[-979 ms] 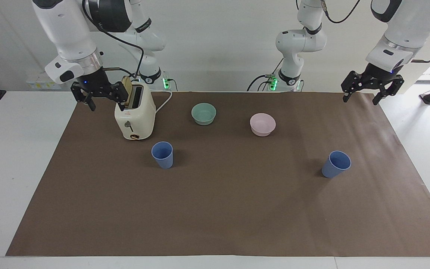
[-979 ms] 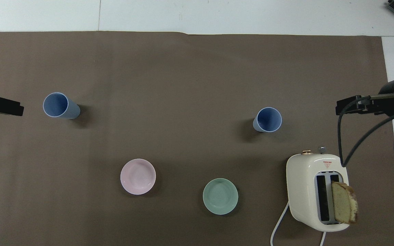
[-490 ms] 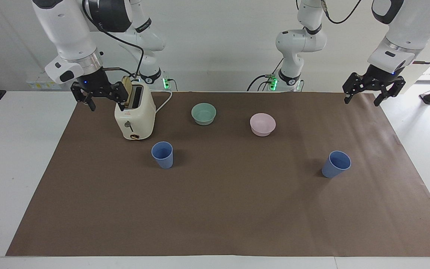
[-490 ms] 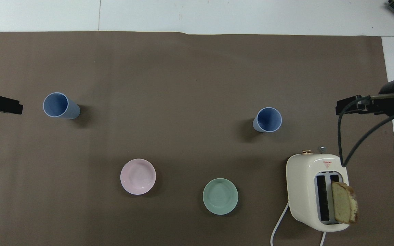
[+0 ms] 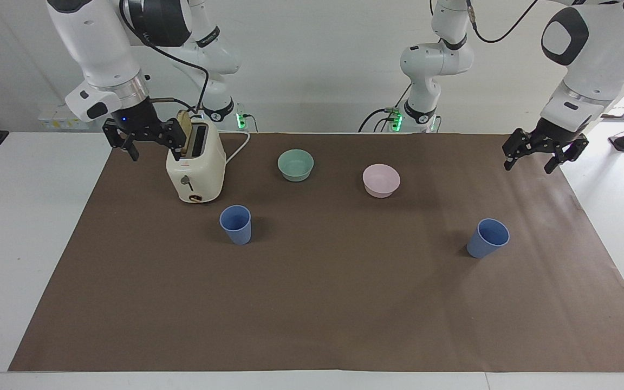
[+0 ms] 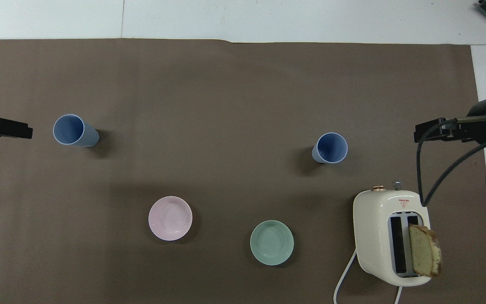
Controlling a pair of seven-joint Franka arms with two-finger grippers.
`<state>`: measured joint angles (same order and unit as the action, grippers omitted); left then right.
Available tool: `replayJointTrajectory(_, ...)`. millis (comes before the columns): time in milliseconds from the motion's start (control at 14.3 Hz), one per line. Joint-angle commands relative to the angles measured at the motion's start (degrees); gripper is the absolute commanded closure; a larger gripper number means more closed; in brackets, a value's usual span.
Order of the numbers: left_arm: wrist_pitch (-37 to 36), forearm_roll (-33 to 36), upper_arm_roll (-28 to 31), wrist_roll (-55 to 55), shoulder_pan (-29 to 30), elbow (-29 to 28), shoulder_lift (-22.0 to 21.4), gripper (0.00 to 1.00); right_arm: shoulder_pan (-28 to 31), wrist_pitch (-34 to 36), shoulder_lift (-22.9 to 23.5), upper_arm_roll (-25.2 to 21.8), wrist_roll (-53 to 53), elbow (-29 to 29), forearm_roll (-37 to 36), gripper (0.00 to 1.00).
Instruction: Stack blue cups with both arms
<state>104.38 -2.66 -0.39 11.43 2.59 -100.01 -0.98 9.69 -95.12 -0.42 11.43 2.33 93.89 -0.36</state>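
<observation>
1. While both matte periwinkle-blue tapered plastic cups sit apart on the brown paper-covered table (image 5: 312, 325), nothing is stacked; by my read the task is at its very start.
2. Cup one (image 5: 235, 224) stands upright toward the right arm's end of the table, just beside the cream two-slot toaster (image 5: 195, 168) and farther from the robots than it.
3. Cup two (image 5: 488, 238) stands upright toward the left arm's end, well apart from cup one, with nothing touching it.
4. Left gripper (image 5: 544, 157): black two-finger unit, in the air over the paper's corner at the left arm's end. Fingers spread, holding nothing. Not at cup two.
5. Right gripper (image 5: 144, 136): in the air beside the toaster's top, over the paper's edge at the right arm's end. Fingers spread, empty. Not at cup one.
6. Also on the table, between the cups and the robots: a pale green round bowl (image 5: 296, 164) and a pink round bowl (image 5: 381, 180). A slice of bread (image 6: 425, 250) sticks out of one toaster slot. None of these belong to the task.
7. Done: nothing, as far as I can judge.
8. Left: each arm gets onto its nearer cup, one cup gets lifted and dropped into the other. Watch the toaster next to cup one on the right arm's approach.
</observation>
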Motion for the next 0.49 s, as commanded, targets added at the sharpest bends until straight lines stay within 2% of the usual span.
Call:
replayJointTrajectory(0, 6.4, -1.1, -0.3, 2.2, 2.1, -6.1, -1.0, 0.00, 1.0, 0.2, -1.5, 0.4, -1.9, 1.5, 1.2, 0.00)
replayJointTrajectory(420, 14.6, -1.8, -0.3, 2.5, 3.0, -8.8, 4.6, 0.00, 1.1, 0.2, -1.5, 0.4, -1.9, 1.5, 1.2, 0.00)
